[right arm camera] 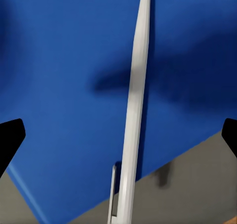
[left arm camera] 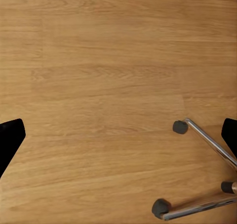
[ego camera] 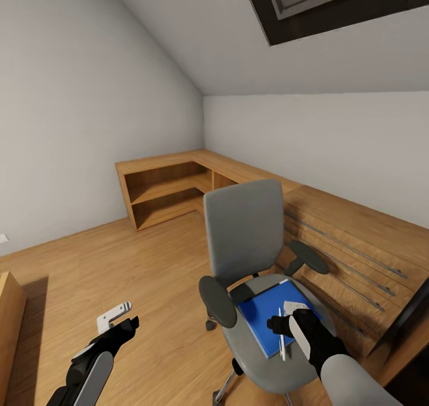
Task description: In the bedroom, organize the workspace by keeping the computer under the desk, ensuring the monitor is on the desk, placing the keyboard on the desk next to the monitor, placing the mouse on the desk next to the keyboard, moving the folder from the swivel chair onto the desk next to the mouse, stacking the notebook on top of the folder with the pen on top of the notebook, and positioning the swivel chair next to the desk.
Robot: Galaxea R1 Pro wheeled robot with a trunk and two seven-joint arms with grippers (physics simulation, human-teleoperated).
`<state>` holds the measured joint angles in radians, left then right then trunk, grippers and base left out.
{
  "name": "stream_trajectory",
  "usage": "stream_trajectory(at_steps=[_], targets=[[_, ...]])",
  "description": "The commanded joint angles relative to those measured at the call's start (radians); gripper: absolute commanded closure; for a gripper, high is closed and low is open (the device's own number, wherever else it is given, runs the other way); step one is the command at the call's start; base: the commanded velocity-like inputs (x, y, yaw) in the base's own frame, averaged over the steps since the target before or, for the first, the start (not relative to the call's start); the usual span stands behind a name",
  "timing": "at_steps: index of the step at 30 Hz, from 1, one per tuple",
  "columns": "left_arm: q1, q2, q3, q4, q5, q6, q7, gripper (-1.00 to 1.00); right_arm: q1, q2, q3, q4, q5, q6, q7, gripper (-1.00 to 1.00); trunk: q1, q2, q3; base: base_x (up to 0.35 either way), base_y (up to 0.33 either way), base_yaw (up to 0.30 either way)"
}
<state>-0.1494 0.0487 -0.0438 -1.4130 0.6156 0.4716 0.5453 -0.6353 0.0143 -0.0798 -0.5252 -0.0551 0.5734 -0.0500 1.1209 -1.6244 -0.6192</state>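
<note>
Wide planks of honey-coloured wooden floor (ego camera: pixel 137 263) run across the room, grain showing plainly, under smooth pale walls and a sloped ceiling. Along the far wall goes a long low light-wood shelf unit (ego camera: pixel 173 188), open-fronted at the corner, with thin metal rails on its near panels. In front of it stands the grey upholstered swivel chair (ego camera: pixel 244 227), tall back, rounded black armrests, its chrome legs and dark casters (left arm camera: pixel 180 127) partly cut off at the picture's edge. On its seat lies the flat bright-blue rectangular folder (ego camera: pixel 265 319), matte and smooth, one corner hidden behind the right gripper (ego camera: pixel 286 325). That black gripper hangs right over the folder, jaws set wide apart, with the thin white tapered pen (right arm camera: pixel 134 110) lying on the blue cover between them, its lower end running past the folder's edge onto grey seat. A small pale scrap by the gripper is too blurred to name. The left gripper (ego camera: pixel 122 316) hangs above bare floor beside the chair, jaws apart, holding nothing.
</note>
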Motion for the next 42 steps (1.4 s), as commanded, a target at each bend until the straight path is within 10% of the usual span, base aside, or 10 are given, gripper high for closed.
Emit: stream_trajectory(at_steps=[1, 42], targets=[[0.000, 0.001, -0.003, -0.001, 0.009, 0.001, 0.010, -1.00, 0.000, 0.001, -0.004, -0.002, -0.006, 0.005, -0.005, -1.00, 0.000, -0.001, -0.001, 0.000, 0.000, 0.000], [-0.001, 0.001, -0.004, -0.001, 0.009, 0.001, 0.010, -1.00, 0.000, 0.001, -0.003, -0.003, -0.005, 0.003, -0.005, -1.00, 0.031, -0.057, -0.026, 0.000, 0.000, 0.000]])
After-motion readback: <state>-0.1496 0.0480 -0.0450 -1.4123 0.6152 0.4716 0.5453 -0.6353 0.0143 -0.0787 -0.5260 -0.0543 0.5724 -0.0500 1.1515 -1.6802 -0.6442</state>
